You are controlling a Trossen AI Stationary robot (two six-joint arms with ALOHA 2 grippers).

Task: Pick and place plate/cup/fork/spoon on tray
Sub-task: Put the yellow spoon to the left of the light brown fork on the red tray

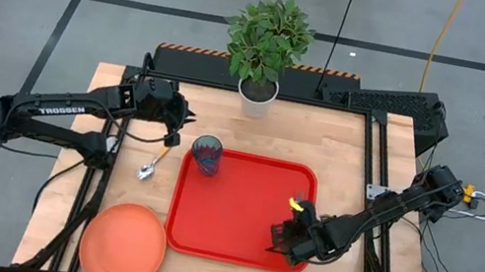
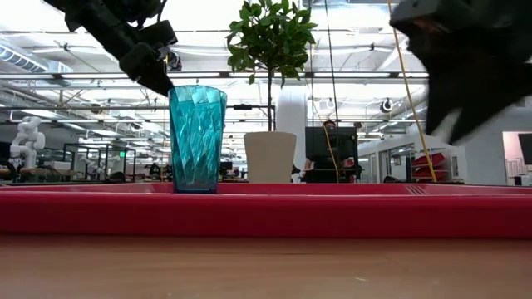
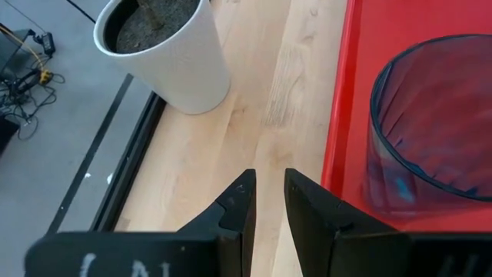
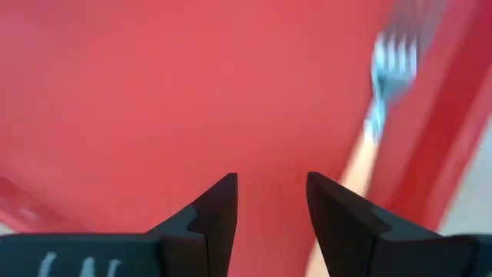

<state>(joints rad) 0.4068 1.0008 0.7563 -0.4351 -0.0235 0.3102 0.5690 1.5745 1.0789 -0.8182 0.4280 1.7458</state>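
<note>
1. Left gripper [image 1: 186,127]: above bare wood just left of the tray, near the cup; fingers [image 3: 240,211] a narrow gap apart, nothing between them.
2. Plate [image 1: 122,247]: flat at the front-left table corner, just beside the tray's front-left corner; contact with the tray cannot be told.
3. Spoon [image 1: 153,163]: on the wood between left gripper and plate, bowl toward the front, well clear of the plate.
4. Cup [image 1: 206,154]: upright inside the tray at its rear-left corner (rim uppermost).
5. Tray [image 1: 239,211]: centred on the table, long side running left to right.
6. Potted plant [image 1: 266,50]: white pot behind the tray at the table's rear edge.
7. Fork [image 4: 378,115]: lying in the tray along its right rim, tines pointing away from the right gripper; blurred.
8. Right gripper [image 1: 284,236]: low over the tray's front-right corner, jaws spread and holding nothing.
</note>
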